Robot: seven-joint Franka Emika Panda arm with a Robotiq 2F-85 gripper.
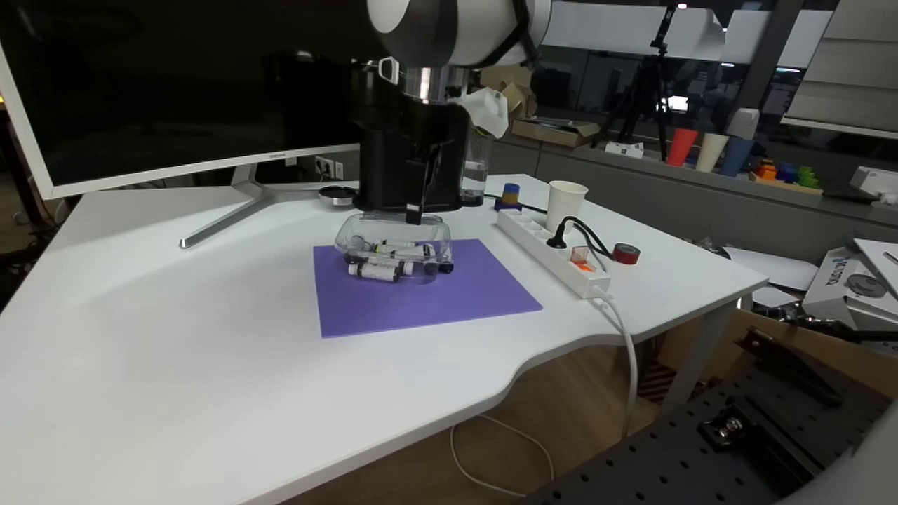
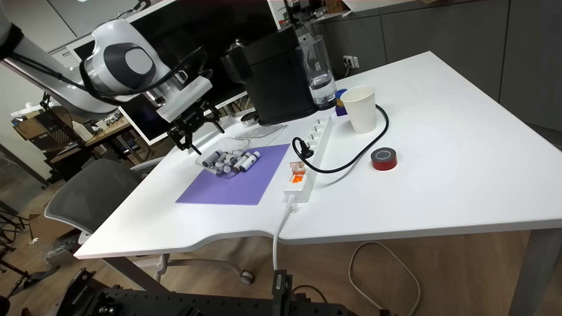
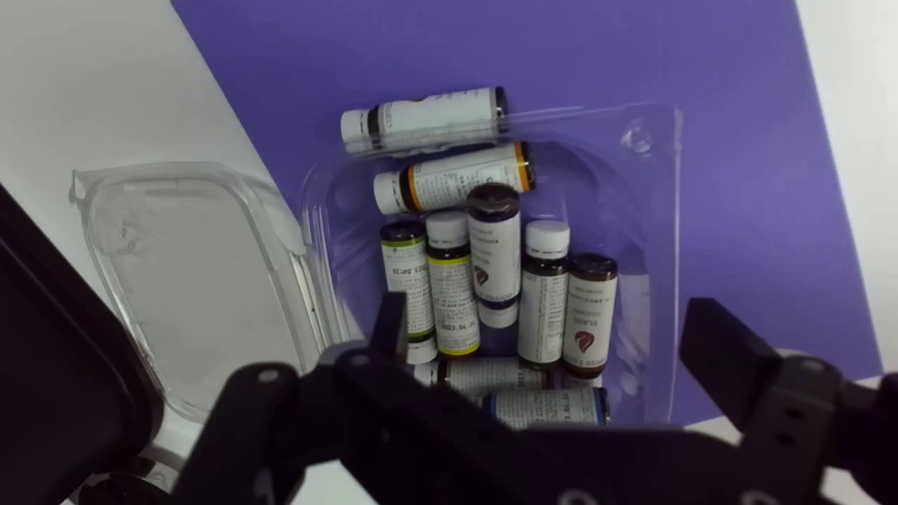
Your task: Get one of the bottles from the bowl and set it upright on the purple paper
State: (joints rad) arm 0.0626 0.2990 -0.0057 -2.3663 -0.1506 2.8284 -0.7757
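several bottles (image 3: 494, 256) lie in the clear bowl (image 3: 649, 182) on the purple paper (image 1: 449, 301), below and apart from the gripper (image 2: 211, 141), whose fingers (image 3: 715, 344) are spread wide.

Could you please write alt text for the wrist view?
Small labelled bottles lie in a clear plastic container, mostly over purple paper, with an open black gripper in the foreground. A clear lid lies at left.
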